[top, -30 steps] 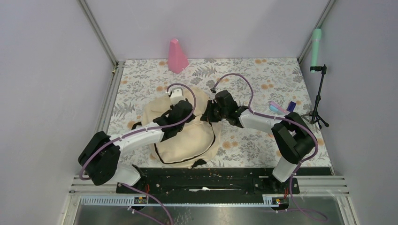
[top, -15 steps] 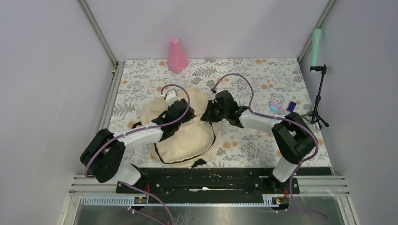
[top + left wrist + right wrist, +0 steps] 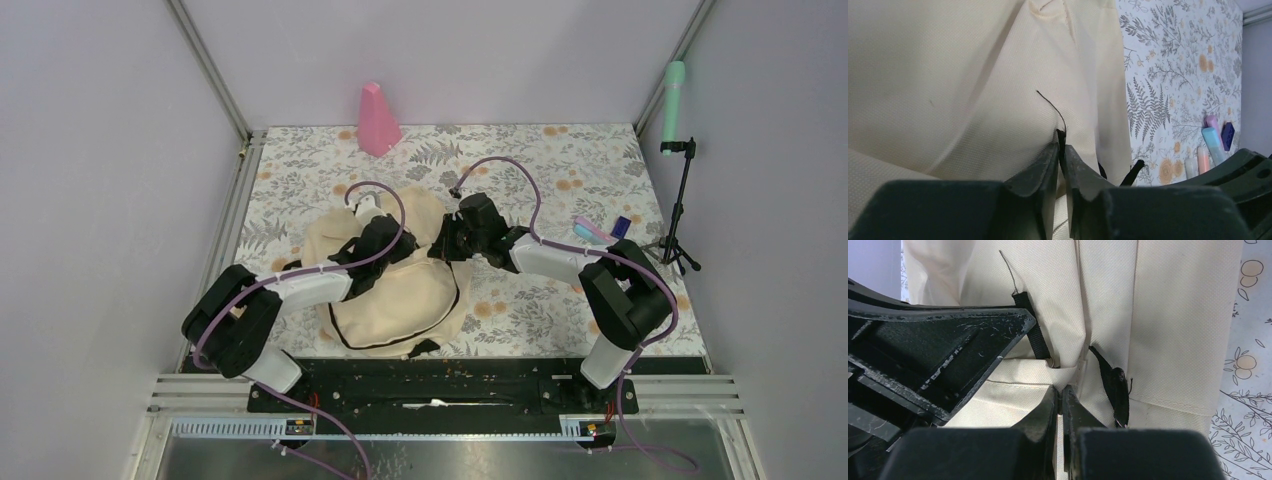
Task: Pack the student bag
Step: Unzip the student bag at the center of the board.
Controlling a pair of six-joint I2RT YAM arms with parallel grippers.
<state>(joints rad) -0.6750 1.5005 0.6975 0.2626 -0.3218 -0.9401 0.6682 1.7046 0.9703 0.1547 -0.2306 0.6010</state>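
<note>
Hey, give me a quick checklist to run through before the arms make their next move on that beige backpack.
1. Tab grip: left gripper is closing on the thin black strap tab of the large beige fabric backpack: not yet ok.
2. Fabric grip: right gripper is shut on a cream fold beside that tab: ok.
3. Clearance: the two grippers sit close together but apart: ok.
4. Opening unzipped: cannot tell.
5. Contents packed: small pastel tubes lie on the floral-patterned table, outside the backpack: not ok.
</note>
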